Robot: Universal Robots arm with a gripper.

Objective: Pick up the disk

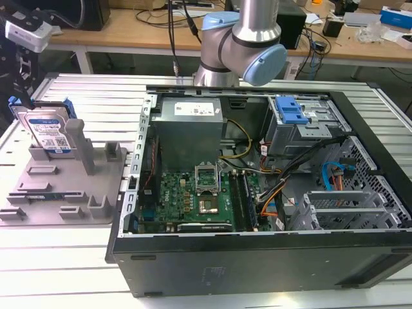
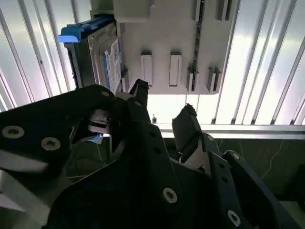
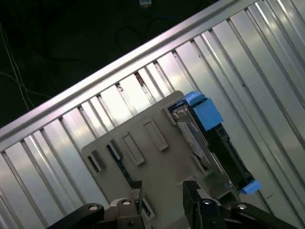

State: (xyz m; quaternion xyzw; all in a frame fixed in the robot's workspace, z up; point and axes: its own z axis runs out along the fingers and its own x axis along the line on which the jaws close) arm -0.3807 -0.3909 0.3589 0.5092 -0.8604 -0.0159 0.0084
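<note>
Two fingers [image 2: 187, 121] of the gripper [image 2: 164, 102] hang spread and empty by the grey holder tray [image 1: 51, 193], where the disk [image 1: 46, 132] stands on edge in a slot, at ten o'clock from the computer case [image 1: 257, 270] in the exterior view, probably so both faces are graspable.

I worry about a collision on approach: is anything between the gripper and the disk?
Nothing visible does. The gripper, open and empty, hangs over the grey holder tray, off to one side of the disk. The disk stands upright in the tray, its top edge bare.
</note>
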